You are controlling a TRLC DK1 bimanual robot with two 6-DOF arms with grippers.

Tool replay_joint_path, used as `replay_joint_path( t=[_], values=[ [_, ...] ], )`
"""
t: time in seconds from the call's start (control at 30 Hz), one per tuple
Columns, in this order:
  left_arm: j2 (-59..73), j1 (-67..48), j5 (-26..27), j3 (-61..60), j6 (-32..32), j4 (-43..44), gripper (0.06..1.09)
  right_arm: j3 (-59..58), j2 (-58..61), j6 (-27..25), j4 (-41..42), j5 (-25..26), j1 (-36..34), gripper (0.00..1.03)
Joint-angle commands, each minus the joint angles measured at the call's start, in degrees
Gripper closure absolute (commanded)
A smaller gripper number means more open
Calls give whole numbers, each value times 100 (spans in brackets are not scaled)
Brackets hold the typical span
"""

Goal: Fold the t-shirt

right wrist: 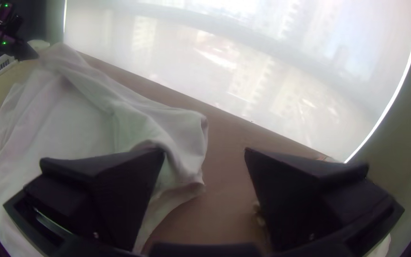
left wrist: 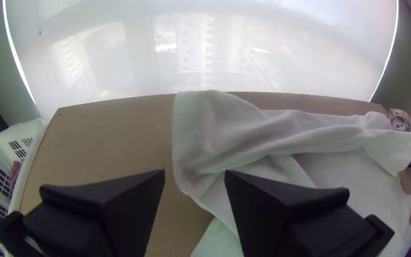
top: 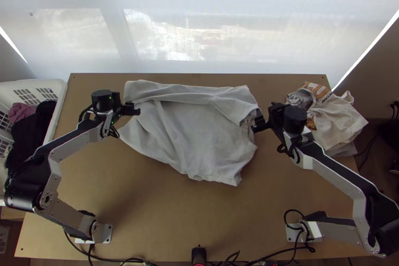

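Observation:
The pale grey t-shirt (top: 194, 136) lies wrinkled at the table's middle, its far part turned over in a loose flap. My left gripper (top: 135, 109) is at the shirt's left side in the top view; the left wrist view has this gripper (left wrist: 194, 176) open, with the shirt (left wrist: 243, 133) beyond its fingers. At the shirt's right side is my right gripper (top: 258, 120). The right wrist view gives the right gripper (right wrist: 204, 154) standing open, one finger over the edge of the shirt (right wrist: 115, 109) and the other over bare table.
A white basket (top: 61, 101) with dark and pink cloth stands left of the table (top: 164, 216). At the back right corner lie a cream cloth (top: 339, 121) and bags. Cables run along the near edge.

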Motion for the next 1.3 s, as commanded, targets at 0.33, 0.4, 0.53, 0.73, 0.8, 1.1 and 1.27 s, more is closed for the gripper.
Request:
replay_joint_path(
  t=[0.33,0.4,0.53,0.73,0.8,1.1,1.27],
  values=[
    [-1098,448,433,246,-41,-3635,36,673,-1212,51,-1240,9,-75,5],
    [-931,457,433,325,-41,-3644,36,665,-1264,104,-1310,9,-66,5],
    [-518,519,433,536,-59,-3653,36,647,-1344,157,-1389,0,-66,5],
    [-272,422,415,624,-68,-3705,36,682,-1405,113,-1477,9,-75,5],
    [-175,422,397,624,-68,-3705,36,700,-1423,95,-1495,9,-66,5],
    [62,343,362,597,-41,-3705,36,726,-1502,42,-1653,9,48,5],
    [97,299,362,580,-68,-3837,49,717,-1554,-10,-1697,9,57,5]
  ],
)
